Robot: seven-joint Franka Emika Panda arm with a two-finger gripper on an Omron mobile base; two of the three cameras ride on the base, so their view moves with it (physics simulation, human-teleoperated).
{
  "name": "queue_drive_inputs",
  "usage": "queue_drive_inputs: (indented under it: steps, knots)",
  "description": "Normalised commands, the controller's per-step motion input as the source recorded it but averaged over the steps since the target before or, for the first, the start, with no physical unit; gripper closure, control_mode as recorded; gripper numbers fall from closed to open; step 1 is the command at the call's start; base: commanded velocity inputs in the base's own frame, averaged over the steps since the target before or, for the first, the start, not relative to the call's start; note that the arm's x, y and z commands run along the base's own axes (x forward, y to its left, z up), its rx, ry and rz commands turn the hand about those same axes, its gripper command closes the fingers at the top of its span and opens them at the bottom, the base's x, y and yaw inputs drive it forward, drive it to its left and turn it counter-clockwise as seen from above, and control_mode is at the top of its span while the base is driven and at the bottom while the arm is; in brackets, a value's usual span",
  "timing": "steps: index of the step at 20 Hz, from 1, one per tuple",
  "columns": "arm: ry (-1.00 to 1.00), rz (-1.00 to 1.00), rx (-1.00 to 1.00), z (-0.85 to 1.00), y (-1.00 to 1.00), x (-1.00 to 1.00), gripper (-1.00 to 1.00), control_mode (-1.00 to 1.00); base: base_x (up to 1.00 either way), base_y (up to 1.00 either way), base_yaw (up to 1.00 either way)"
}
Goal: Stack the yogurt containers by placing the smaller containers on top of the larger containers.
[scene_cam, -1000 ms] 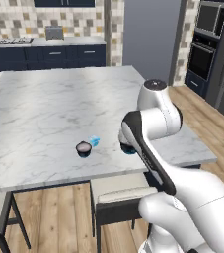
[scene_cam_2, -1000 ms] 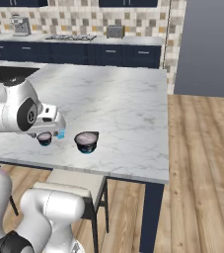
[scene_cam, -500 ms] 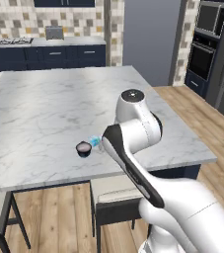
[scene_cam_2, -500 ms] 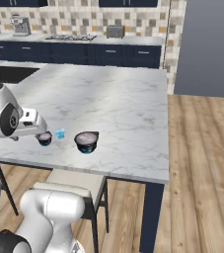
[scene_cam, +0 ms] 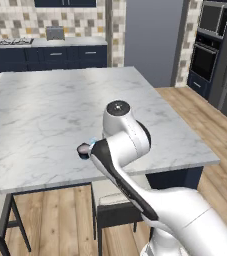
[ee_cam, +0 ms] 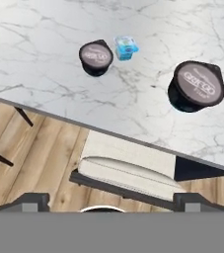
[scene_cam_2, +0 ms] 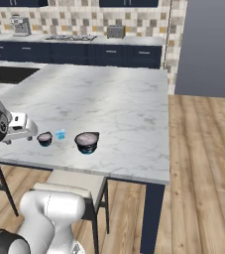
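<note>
The small dark navy cup (ee_cam: 95,57) with a pale top stands on the marble counter (ee_cam: 44,44), with the tiny light-blue container (ee_cam: 126,47) right beside it. The wide dark cup (ee_cam: 196,86) with a teal base stands apart, nearer the counter's front edge. In the right base view the small cup (scene_cam_2: 44,138), tiny container (scene_cam_2: 60,134) and wide cup (scene_cam_2: 86,142) form a row. My gripper (ee_cam: 111,201) is open and holds nothing, hovering back over the counter's front edge. In the left base view my arm hides the wide cup.
A stool with a pale seat (ee_cam: 128,168) stands under the counter's front edge, right below the hand. The counter (scene_cam_2: 109,104) runs wide behind the cups. Wooden floor (scene_cam_2: 198,173) lies to the right, dark cabinets (scene_cam_2: 124,54) at the back.
My arm has swung leftward across both base views. The three containers have stayed put and the jaws have stayed open.
</note>
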Motion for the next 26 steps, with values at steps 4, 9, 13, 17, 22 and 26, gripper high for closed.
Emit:
queue_drive_inputs:
  steps: [4, 9, 13, 17, 22, 26]
  knots:
    - [-0.09, 0.00, -0.06, -0.06, 0.13, 0.01, -1.00, -1.00, 0.00, 0.00, 0.00]
    - [-0.02, 0.00, -0.01, 0.00, 0.09, 0.09, -1.00, -1.00, 0.00, 0.00, 0.00]
    - [0.00, 0.00, -0.05, 0.00, 0.08, 0.18, -1.00, -1.00, 0.00, 0.00, 0.00]
    - [0.00, 0.00, -0.10, -0.03, 0.14, 0.24, -1.00, -1.00, 0.00, 0.00, 0.00]
    - [0.00, 0.01, -0.03, -0.15, 0.10, 0.26, -1.00, -1.00, 0.00, 0.00, 0.00]
    - [0.00, 0.01, -0.03, -0.23, 0.05, 0.22, -1.00, -1.00, 0.00, 0.00, 0.00]
